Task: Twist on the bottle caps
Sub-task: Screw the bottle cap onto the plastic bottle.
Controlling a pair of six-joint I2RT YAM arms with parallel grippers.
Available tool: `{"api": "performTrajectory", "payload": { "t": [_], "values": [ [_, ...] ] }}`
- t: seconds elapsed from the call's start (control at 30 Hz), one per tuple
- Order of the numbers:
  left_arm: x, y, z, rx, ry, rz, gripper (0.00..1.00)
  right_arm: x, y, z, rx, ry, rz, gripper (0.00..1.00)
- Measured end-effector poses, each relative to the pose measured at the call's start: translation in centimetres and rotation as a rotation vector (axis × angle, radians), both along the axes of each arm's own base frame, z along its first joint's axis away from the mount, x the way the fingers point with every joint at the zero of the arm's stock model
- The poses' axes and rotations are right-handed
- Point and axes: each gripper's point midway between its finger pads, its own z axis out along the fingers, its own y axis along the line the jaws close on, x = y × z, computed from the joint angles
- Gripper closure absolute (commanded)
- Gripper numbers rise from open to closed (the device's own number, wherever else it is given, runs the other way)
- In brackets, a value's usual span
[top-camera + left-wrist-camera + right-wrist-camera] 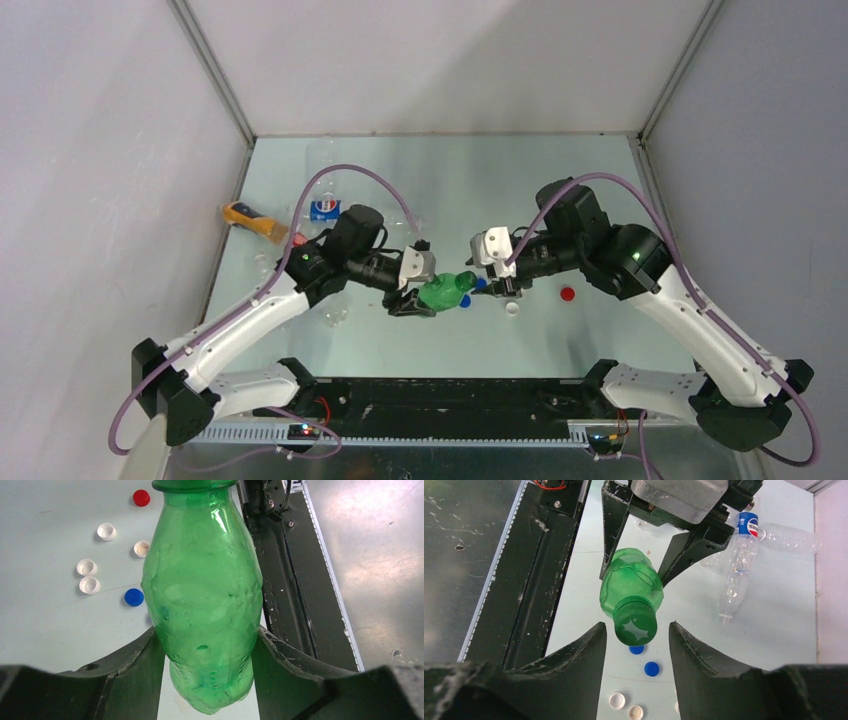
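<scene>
My left gripper is shut on the lower body of the green bottle and holds it off the table, lying sideways with its neck toward the right arm. In the left wrist view the bottle fills the space between both fingers. A green cap sits on its neck. My right gripper is open; its fingers stand either side of the cap with a gap on both sides. Loose caps lie on the table below: blue, white, cream, red.
Clear bottles, one with a blue label, lie at the back left, also in the right wrist view. An orange-yellow bottle lies by the left wall. The black base rail runs along the near edge.
</scene>
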Motion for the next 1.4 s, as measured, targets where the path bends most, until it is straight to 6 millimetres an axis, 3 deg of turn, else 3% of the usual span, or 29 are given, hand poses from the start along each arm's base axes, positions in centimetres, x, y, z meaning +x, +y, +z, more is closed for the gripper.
{"api": "performTrajectory", "payload": {
  "t": [0.3, 0.47, 0.57, 0.7, 0.9, 1.2, 1.4],
  "values": [
    [0.1, -0.1, 0.5, -0.009, -0.016, -0.004, 1.00, 0.0, 0.1, -0.7, -0.025, 0.010, -0.001, 0.60],
    [0.2, -0.2, 0.3, 0.003, -0.014, -0.002, 1.00, 0.1, 0.1, -0.8, -0.029, 0.017, -0.009, 0.82],
    [0.6, -0.2, 0.0, 0.023, -0.030, 0.022, 1.00, 0.2, 0.2, -1.1, -0.038, 0.045, -0.028, 0.86],
    [1.6, 0.0, -0.4, 0.056, -0.072, 0.089, 1.00, 1.1, 0.4, -1.6, -0.054, 0.116, -0.114, 1.00],
    [4.1, 1.1, -0.9, 0.093, -0.211, 0.284, 1.00, 3.7, 1.2, -2.5, -0.047, 0.383, -0.444, 1.00],
    [7.3, 3.8, -3.4, 0.238, -0.456, 0.523, 1.00, 6.5, 2.4, -6.6, -0.042, 1.107, -1.026, 0.99],
    [7.8, 4.0, -3.1, 0.239, -0.493, 0.567, 1.00, 7.1, 2.6, -6.0, 0.024, 1.217, -1.118, 0.56]
  ]
}}
